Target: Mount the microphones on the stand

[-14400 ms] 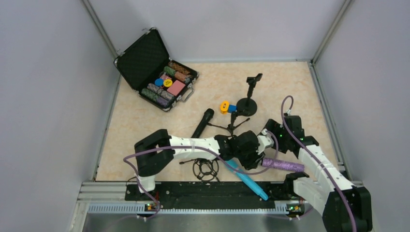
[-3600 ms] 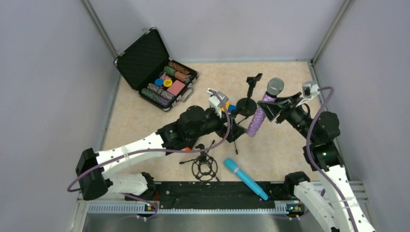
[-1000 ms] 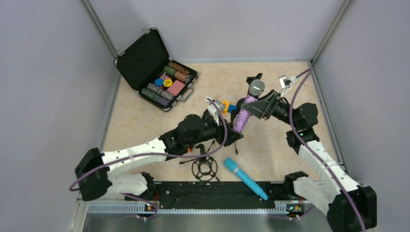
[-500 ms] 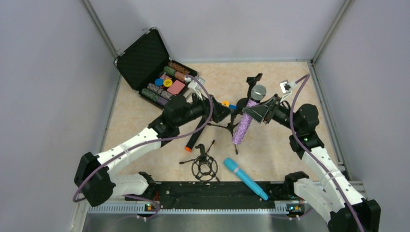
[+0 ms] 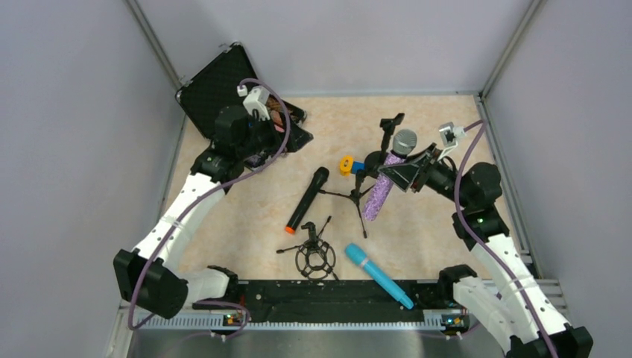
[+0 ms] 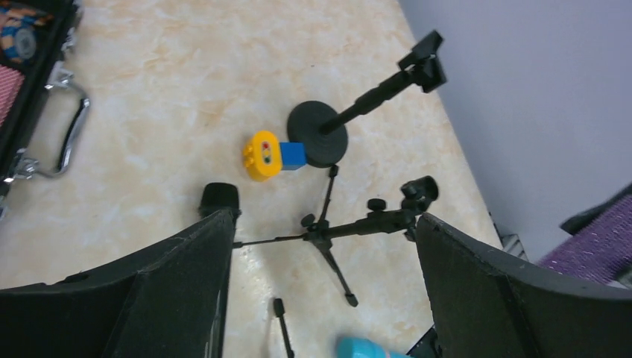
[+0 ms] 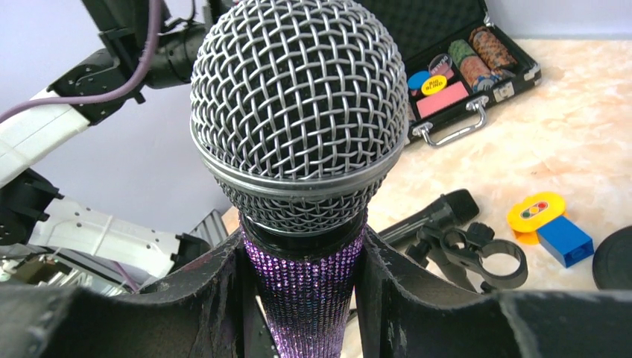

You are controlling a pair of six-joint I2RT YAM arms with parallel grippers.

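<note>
Beige worktop (image 5: 447, 127), grey walls. Right gripper (image 5: 402, 173) is closed around the purple mic (image 5: 380, 192), held tilted just beside the stand (image 5: 356, 195). Left gripper (image 6: 324, 218) is spread wide and empty. Black mic (image 5: 307, 198) and blue mic (image 5: 378, 274) lie loose. Likely next: align the purple mic with the clip (image 7: 477, 257).

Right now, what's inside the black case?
Rolls of chips, a blue disc, a yellow disc and a pink block show in the right wrist view. The purple microphone hides one end of the case there; from above, the left arm covers most of it.
</note>
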